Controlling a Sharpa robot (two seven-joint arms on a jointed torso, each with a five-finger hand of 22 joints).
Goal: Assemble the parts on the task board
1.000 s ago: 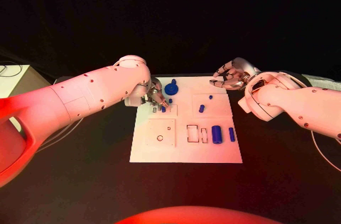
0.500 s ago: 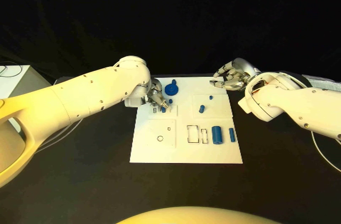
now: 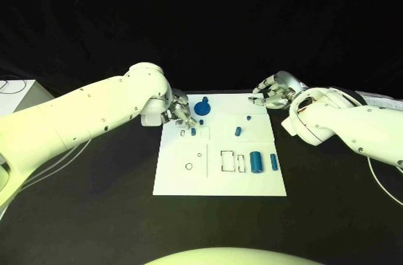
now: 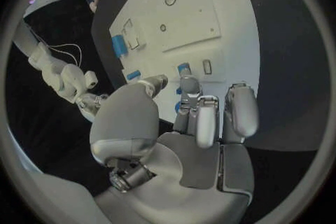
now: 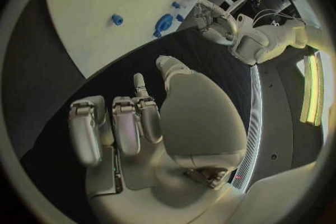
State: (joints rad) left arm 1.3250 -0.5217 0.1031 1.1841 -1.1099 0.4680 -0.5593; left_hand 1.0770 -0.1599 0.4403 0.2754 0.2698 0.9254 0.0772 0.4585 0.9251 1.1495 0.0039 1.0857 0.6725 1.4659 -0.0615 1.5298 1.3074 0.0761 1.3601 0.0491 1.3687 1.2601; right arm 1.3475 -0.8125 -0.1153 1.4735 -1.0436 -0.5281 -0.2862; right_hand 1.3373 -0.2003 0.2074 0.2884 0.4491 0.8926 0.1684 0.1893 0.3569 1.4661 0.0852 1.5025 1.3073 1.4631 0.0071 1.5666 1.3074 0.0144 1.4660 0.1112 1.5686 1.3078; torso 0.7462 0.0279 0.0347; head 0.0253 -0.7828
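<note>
Hovering over the task board [image 3: 220, 183] and its blue parts [image 3: 255, 159], left hand [image 3: 180, 115] curled; right hand [image 3: 270, 94] curled, holding nothing.

Left white arm [image 3: 84, 116]: enters from the left, elbow bent, forearm angled inward. Left silver many-fingered hand [image 3: 180, 115]: fingers curled, tips pointing down, nothing visibly held. Right white arm [image 3: 353, 128]: enters from the right, bent back at the wrist. Right silver many-fingered hand [image 3: 273, 92]: raised, fingers curled inward, empty.
</note>
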